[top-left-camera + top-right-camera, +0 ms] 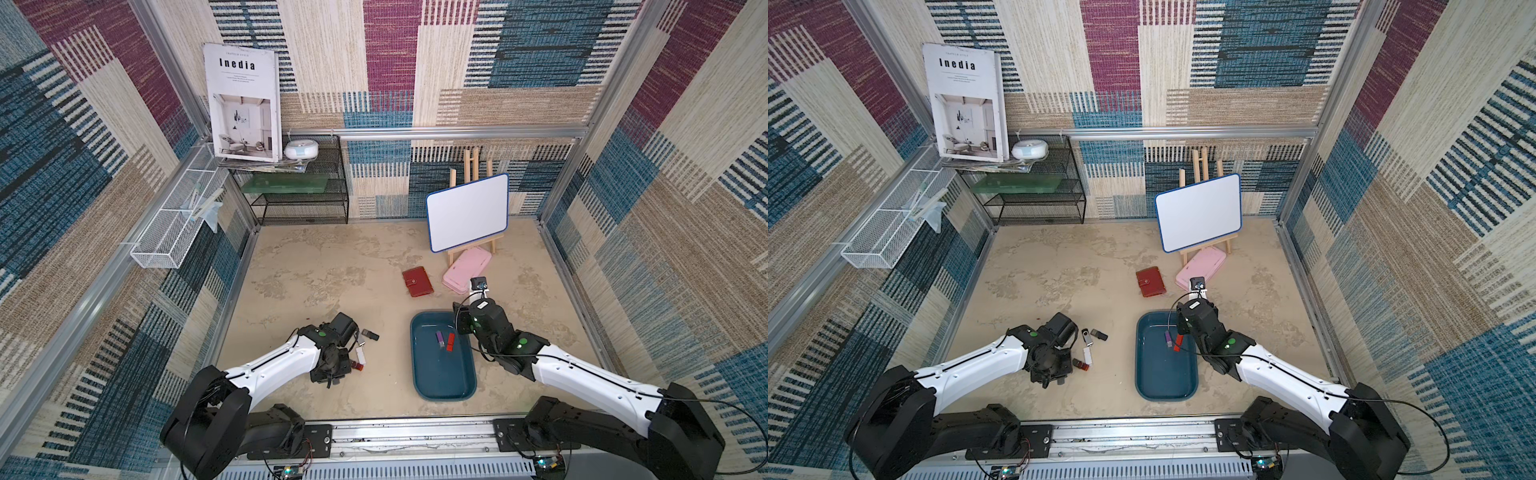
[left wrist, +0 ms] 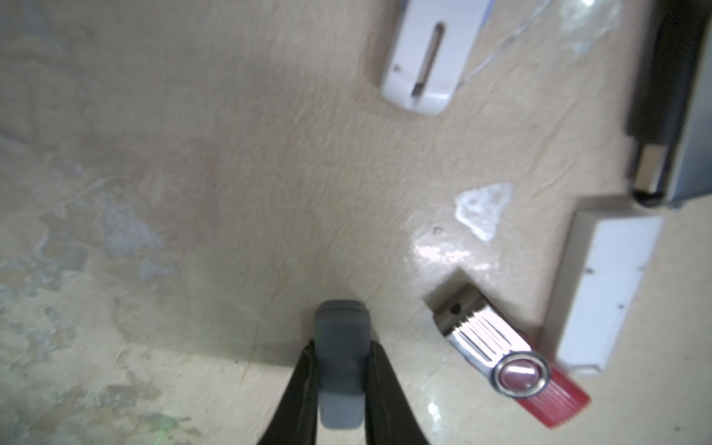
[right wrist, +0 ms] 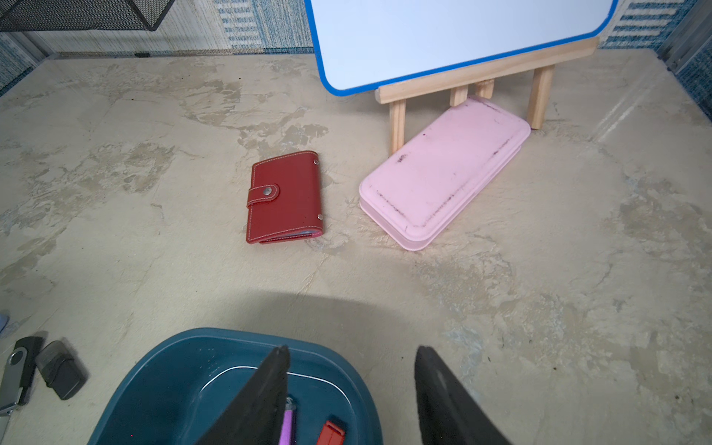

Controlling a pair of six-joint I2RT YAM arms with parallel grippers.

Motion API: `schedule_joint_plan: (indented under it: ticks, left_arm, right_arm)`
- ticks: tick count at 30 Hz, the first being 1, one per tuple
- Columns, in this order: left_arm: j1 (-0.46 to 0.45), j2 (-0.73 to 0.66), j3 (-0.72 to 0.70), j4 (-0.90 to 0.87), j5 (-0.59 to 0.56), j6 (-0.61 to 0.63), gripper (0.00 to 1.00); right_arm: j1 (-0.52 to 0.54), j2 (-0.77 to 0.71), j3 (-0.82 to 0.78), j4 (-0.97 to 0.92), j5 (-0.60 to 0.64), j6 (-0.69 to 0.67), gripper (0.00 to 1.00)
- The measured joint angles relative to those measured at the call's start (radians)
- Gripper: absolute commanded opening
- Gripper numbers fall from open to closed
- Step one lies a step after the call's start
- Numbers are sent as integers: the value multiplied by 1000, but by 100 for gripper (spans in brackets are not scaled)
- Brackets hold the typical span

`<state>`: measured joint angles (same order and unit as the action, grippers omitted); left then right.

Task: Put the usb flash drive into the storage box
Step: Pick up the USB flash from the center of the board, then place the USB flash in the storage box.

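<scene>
Grey plastic sits pinched between the black fingers [image 2: 304,373] of the left gripper [image 2: 341,348]: a small grey flash drive [image 2: 341,385], clamped tight and held low over the beige table [image 1: 311,282], though I cannot tell whether its tip touches the surface. Just beside it lie a red-and-silver swivel drive [image 2: 512,358] and a white drive [image 2: 601,293], close enough that they may be touching. Another white drive [image 2: 431,57] lies a little further off, and a black drive [image 1: 370,334] beyond that. The teal-blue storage box [image 1: 442,380] stands well to the right of this cluster, and a purple drive [image 1: 439,338] and a red drive [image 1: 450,343] lie side by side inside it near its far end. The right gripper [image 3: 352,350] hangs over that far end with its jaws spread and nothing between them. Past the box, a red wallet [image 1: 417,281] and a pink case [image 1: 465,270] lie in front of a small whiteboard [image 1: 467,212] on a wooden easel.
</scene>
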<state>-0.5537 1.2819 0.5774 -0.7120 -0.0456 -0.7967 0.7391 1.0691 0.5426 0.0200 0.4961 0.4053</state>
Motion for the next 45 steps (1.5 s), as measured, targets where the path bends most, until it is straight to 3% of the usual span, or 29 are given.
schedule_joint_plan:
  ticks: [9, 18, 24, 29, 36, 45]
  left_arm:
    - [-38, -90, 11, -10, -6, -10, 12]
    - [-261, -171, 155, -62, -26, -92, 12]
    - [-495, 43, 396, -74, -81, -143, 11]
    - [-596, 287, 622, -64, -97, -145, 11]
    - [-619, 520, 832, -81, -102, -141, 11]
    - [-573, 715, 991, -108, -115, -125, 9]
  right_arm:
    - [-1, -24, -21, 4, 3, 10, 57]
    - [-10, -116, -78, 31, 42, 32, 56]
    - [-29, -148, -114, 38, 102, 58, 56]
    - [-38, -135, -118, 34, 164, 82, 56]
    - [-45, -166, -136, 30, 213, 103, 56]
    - [-52, -234, -167, 31, 234, 114, 55]
